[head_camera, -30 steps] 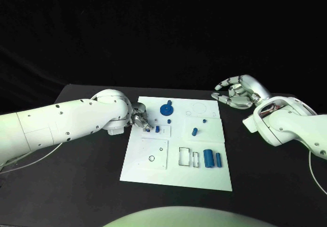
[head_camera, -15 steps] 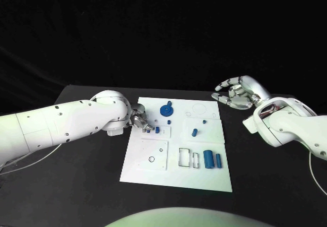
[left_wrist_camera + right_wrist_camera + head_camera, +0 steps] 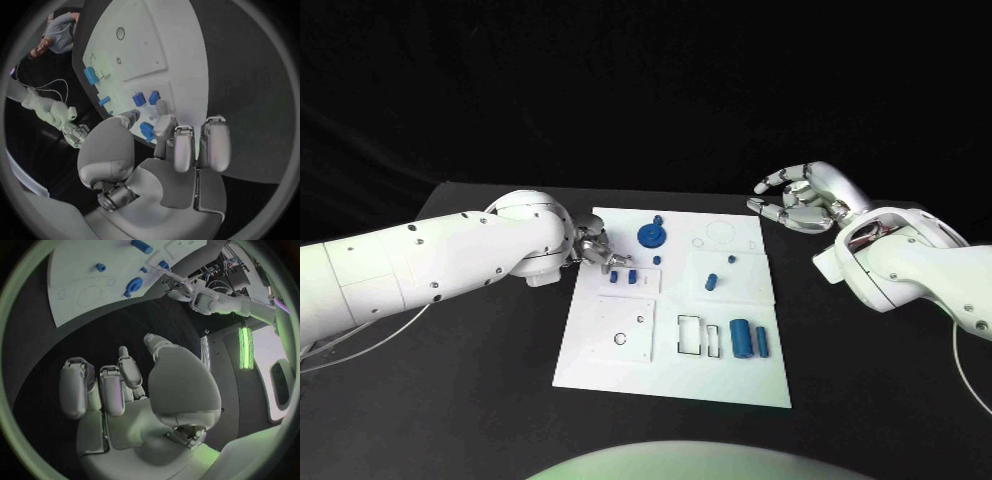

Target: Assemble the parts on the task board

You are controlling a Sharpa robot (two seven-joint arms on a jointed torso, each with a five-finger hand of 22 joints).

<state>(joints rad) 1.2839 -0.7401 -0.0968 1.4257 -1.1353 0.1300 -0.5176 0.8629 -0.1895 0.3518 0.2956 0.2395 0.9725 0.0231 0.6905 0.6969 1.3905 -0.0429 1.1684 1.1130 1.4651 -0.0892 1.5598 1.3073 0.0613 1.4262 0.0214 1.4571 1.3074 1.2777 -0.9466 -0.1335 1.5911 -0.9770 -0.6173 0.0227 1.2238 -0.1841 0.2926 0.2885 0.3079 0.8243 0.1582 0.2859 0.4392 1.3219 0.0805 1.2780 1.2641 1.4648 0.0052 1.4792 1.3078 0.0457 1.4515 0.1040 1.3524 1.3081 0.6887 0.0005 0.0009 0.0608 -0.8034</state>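
Left hand [image 3: 596, 250] fingers closed, holding nothing; right hand [image 3: 802, 197] empty

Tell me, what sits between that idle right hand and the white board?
Nothing. In the head view, only bare black table separates the right hand from the board; its fingers hover apart from the board's edge, holding nothing.

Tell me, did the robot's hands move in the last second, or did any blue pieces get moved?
Barely. The left hand shifted slightly along the task board's left edge, beside the small blue parts, gripping nothing visible. The right hand and the other blue pieces stayed put.
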